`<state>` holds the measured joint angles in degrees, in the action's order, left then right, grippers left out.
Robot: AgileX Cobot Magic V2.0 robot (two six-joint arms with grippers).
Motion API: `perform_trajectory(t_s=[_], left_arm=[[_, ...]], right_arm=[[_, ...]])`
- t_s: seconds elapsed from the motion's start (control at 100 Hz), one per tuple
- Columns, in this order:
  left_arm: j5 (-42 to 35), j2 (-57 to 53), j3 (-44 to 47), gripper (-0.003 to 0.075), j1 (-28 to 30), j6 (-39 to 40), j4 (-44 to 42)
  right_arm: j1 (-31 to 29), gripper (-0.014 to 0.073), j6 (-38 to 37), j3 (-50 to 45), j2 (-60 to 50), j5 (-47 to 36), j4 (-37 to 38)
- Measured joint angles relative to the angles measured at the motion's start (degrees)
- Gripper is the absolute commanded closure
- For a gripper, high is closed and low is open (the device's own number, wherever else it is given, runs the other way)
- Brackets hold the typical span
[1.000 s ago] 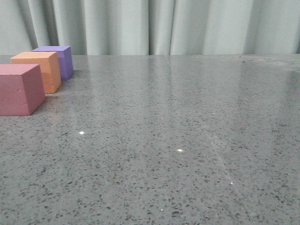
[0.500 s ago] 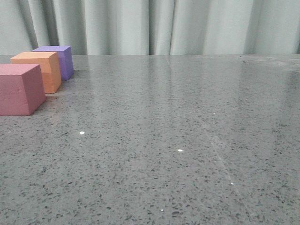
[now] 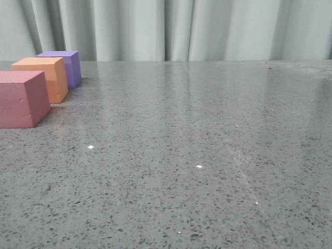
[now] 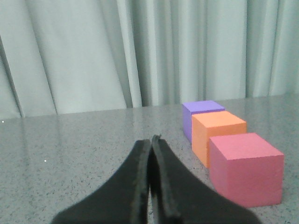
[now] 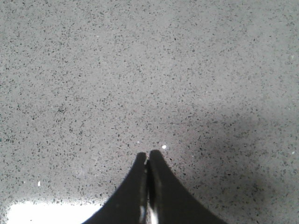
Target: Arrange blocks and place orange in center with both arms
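Currently both my left claw (image 4: pixel 150 144) and right claw (image 5: pixel 148 158) are pressed closed, empty, so approaching the orange cube (image 4: pixel 217 133) unopened could knock the tightly packed row.

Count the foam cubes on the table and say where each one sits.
3, in a touching row at the table's left: the pinkish-red cube nearest the camera, the orange cube in the middle, the purple cube farthest back. None seems hidden.
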<state>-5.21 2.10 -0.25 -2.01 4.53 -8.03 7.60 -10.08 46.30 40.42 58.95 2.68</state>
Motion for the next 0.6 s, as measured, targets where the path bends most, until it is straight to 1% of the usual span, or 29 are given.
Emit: perform_trajectory(t_s=[0.12, 0.37, 0.6], left_arm=[[0.08, -2.34, 0.0, 0.0739, 0.0, 0.0, 0.24], [1.98, -2.33, 0.0, 0.0739, 0.0, 0.0, 0.5], [2.21, -2.33, 0.0, 0.0739, 0.0, 0.0, 0.5]], right_arm=[[0.0, 0.0661, 0.0, 0.0, 0.0, 0.0, 0.0], [0.0, 0.0661, 0.0, 0.0, 0.0, 0.0, 0.0], [0.0, 0.0661, 0.0, 0.0, 0.0, 0.0, 0.0]])
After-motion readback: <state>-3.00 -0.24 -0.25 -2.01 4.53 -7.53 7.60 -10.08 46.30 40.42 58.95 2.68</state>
